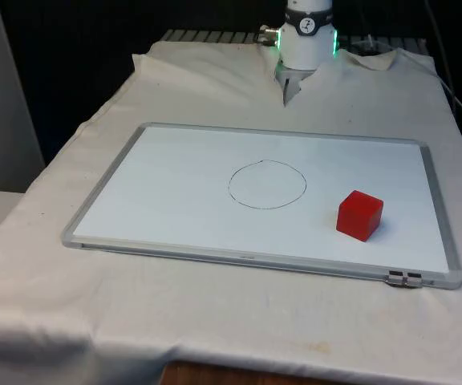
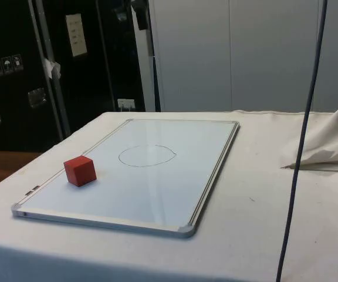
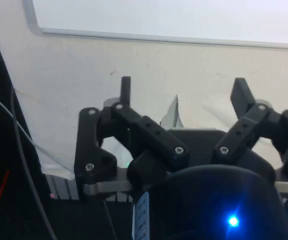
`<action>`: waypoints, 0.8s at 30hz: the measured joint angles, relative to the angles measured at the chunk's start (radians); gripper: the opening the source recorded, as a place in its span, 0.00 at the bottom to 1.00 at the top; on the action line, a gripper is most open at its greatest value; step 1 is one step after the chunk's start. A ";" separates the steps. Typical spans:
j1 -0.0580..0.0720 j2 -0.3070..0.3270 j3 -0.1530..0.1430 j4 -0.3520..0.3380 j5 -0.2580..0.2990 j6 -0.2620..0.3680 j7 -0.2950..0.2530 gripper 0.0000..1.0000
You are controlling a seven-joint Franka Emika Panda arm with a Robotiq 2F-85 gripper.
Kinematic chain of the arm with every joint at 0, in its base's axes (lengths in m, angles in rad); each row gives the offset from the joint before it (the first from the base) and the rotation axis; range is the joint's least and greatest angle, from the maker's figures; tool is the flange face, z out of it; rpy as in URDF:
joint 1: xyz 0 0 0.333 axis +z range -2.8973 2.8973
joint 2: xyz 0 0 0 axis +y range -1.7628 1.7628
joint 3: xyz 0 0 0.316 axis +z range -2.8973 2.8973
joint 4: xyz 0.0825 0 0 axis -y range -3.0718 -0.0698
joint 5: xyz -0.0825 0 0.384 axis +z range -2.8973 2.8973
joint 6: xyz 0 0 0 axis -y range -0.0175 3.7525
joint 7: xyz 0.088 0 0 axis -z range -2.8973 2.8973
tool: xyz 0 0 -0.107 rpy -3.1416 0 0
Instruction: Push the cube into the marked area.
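A red cube (image 1: 359, 215) (image 2: 79, 170) sits on a white board (image 1: 167, 172) (image 2: 207, 147) near the corner at the front view's right. A thin drawn circle (image 1: 267, 184) (image 2: 146, 155) marks the board's middle, and the cube lies outside it, about a cube's width from its line. In the wrist view my gripper (image 3: 183, 85) is open with nothing between its fingers. It hangs over the cloth short of the board's framed edge (image 3: 159, 36), well away from the cube.
The board's metal frame (image 1: 433, 200) is raised slightly above the cloth. A bunched fold of cloth (image 2: 327, 144) lies at the robot's end of the table. A dark cable (image 2: 301, 153) hangs down in the side view.
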 measured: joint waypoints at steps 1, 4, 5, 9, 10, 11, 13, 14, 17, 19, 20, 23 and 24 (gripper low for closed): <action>0.000 0.000 0.000 0.000 0.000 -0.001 0.000 0.91; 0.000 0.000 0.000 0.000 0.000 -0.001 0.000 0.81; 0.000 0.000 0.000 0.000 0.000 -0.002 0.000 0.75; 0.000 0.000 0.000 0.000 0.000 -0.002 0.000 0.48; 0.000 0.000 0.000 0.000 0.000 -0.003 0.000 0.43; 0.000 0.000 0.000 0.000 0.000 -0.003 0.000 0.37; 0.000 0.000 0.000 0.000 0.000 -0.003 0.000 0.33; 0.000 0.000 0.000 0.000 0.000 -0.003 0.000 0.28; 0.000 0.000 0.000 -0.001 0.000 -0.003 0.000 0.09; 0.000 0.000 0.000 -0.001 0.001 -0.001 0.001 0.00; 0.000 0.000 0.000 -0.001 0.001 -0.001 0.001 0.00; 0.000 0.000 0.005 -0.001 0.008 0.016 0.008 0.00; 0.000 0.000 0.007 -0.001 0.010 0.022 0.010 0.00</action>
